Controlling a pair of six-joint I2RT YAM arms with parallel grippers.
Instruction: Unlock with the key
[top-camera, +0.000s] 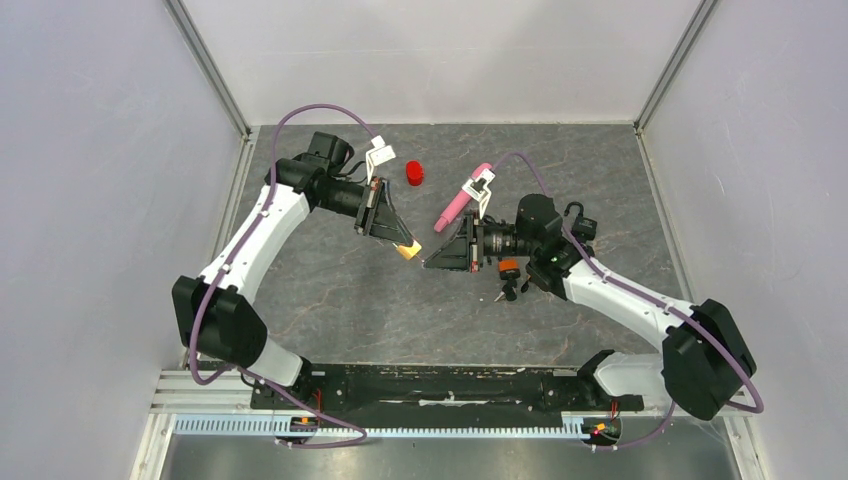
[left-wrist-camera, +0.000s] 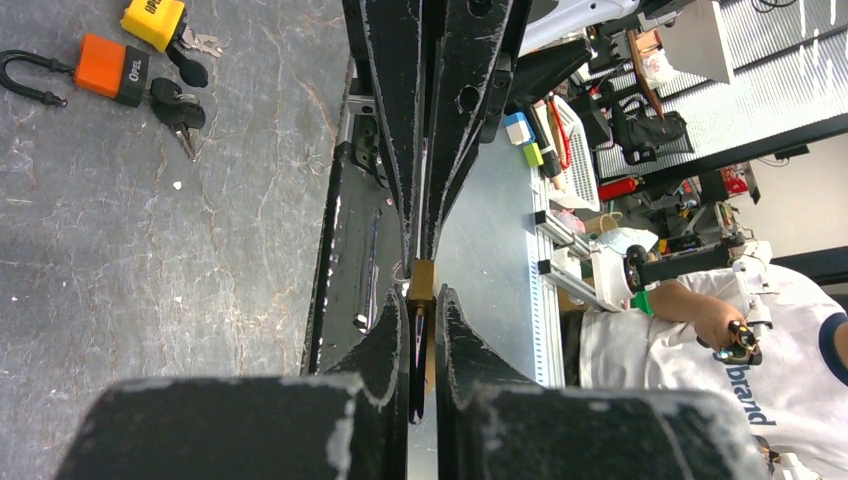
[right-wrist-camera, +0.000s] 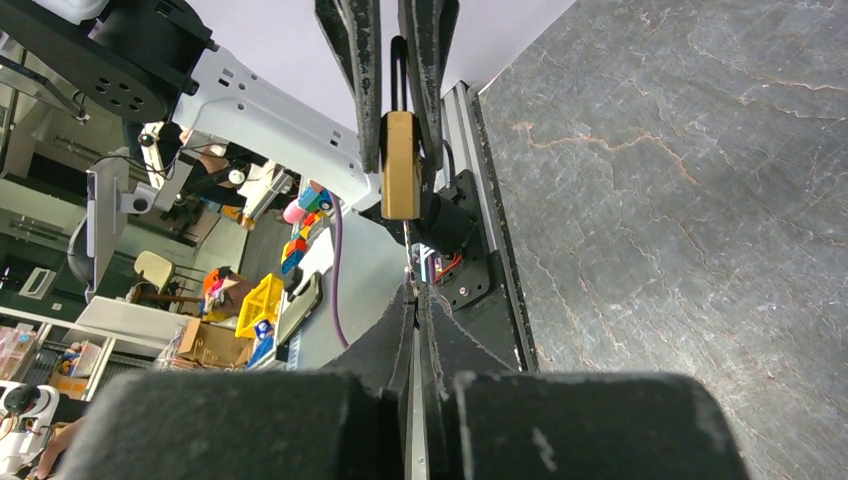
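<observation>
Above the grey marbled table (top-camera: 330, 290), the left gripper (top-camera: 400, 242) holds a brass padlock (right-wrist-camera: 400, 165) in mid-air, its jaws nearly closed on the dark shackle and the lock's body hanging clear of the fingertips. The right gripper (top-camera: 430, 262) faces it tip to tip, jaws pressed fully together, with its points just at the lock's free end. A thin sliver of metal (right-wrist-camera: 408, 262) bridges the gap there, too small to identify as the key. On the table by the right arm lies an orange padlock (left-wrist-camera: 110, 68) with black-headed keys (left-wrist-camera: 178, 108), and a yellow padlock (left-wrist-camera: 152, 18) sits near it. A red cap (top-camera: 414, 173) and a pink marker (top-camera: 455, 205) rest farther back.
</observation>
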